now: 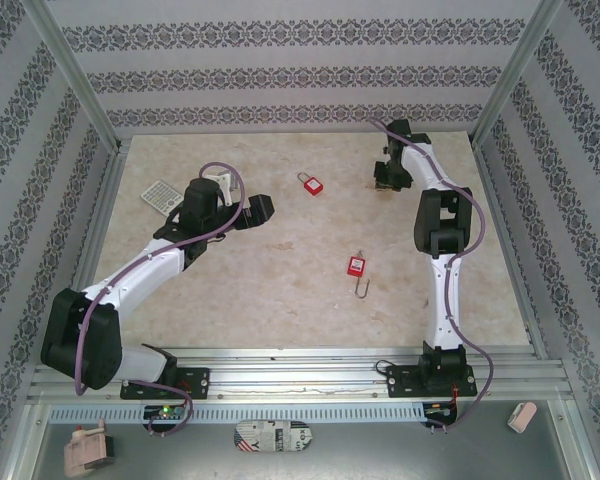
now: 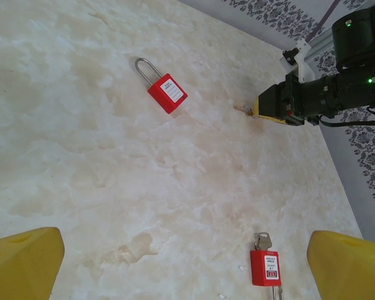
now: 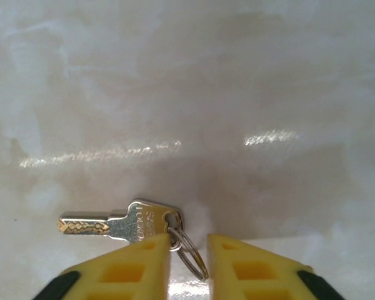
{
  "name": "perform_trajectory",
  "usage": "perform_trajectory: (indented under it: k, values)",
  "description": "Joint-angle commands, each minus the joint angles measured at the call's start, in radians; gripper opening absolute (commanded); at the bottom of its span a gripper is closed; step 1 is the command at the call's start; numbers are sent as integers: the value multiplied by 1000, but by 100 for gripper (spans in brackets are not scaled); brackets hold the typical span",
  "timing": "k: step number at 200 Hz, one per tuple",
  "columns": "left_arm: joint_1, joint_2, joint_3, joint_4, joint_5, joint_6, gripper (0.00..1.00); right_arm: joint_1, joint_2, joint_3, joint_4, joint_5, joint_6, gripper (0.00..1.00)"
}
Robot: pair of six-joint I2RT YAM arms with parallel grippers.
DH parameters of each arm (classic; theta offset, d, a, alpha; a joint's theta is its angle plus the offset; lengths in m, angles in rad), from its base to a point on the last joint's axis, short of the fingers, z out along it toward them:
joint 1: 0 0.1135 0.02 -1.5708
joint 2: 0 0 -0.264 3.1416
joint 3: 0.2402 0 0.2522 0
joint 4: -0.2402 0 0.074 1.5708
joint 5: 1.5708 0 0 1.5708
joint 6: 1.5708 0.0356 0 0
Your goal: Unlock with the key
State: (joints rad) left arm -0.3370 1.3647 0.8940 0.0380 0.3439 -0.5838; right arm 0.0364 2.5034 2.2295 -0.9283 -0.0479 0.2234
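Looking down through the right wrist camera, we see the right gripper [image 3: 189, 242] low over the table [image 3: 194, 75], its two yellow fingers [image 3: 125, 269] parted by a narrow gap. The key ring [image 3: 189, 249] lies in that gap. The tip of the left-hand finger touches or just overlaps the ring end of the key [image 3: 122, 223], and we cannot tell whether it presses down. Nothing is gripped: the key lies flat on the marbled surface, its blade pointing left in that view. From above we place this gripper [image 1: 387, 182] at the far right of the table, with the key under it.

The left gripper [image 1: 261, 209] hangs over the table, a little left of centre. Its wrist camera shows its fingertips [image 2: 25, 259] spread wide with nothing between them.

Two red padlocks lie well apart from both grippers. We find the far padlock [image 1: 311, 184] near the far middle, its shackle seated, and the near padlock [image 1: 356, 266] close to the centre, a little to the right, its shackle pointing toward the near edge
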Motion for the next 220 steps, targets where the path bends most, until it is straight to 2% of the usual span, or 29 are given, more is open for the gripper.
perform_trajectory:
  k: [1, 45, 73, 100, 126, 158, 204, 220]
  values:
    - [16, 7, 16, 3, 13, 10, 100, -15, 23, 37, -41, -6, 17, 19]
    - [17, 2, 10, 12, 36, 4, 100, -17, 40, 73, -53, -15, 11, 0]
    - [16, -22, 2, 28, 47, -12, 100, 1, -12, 8, -34, -11, -9, 0]
    - [11, -23, -10, 114, 103, -86, 100, 34, -191, -169, 42, 2, -14, 0]
    - [-23, 10, -25, 283, 154, -233, 100, 70, -402, -332, 113, -23, -3, 0]
    - [-83, 65, -43, 506, 159, -519, 100, 123, -659, -507, 192, -62, 20, 0]
    - [-189, 146, -70, 736, 110, -920, 97, 205, -882, -658, 278, -111, 81, 0]
    - [-218, 166, -79, 815, 92, -1010, 96, 236, -931, -700, 306, -112, 104, 0]
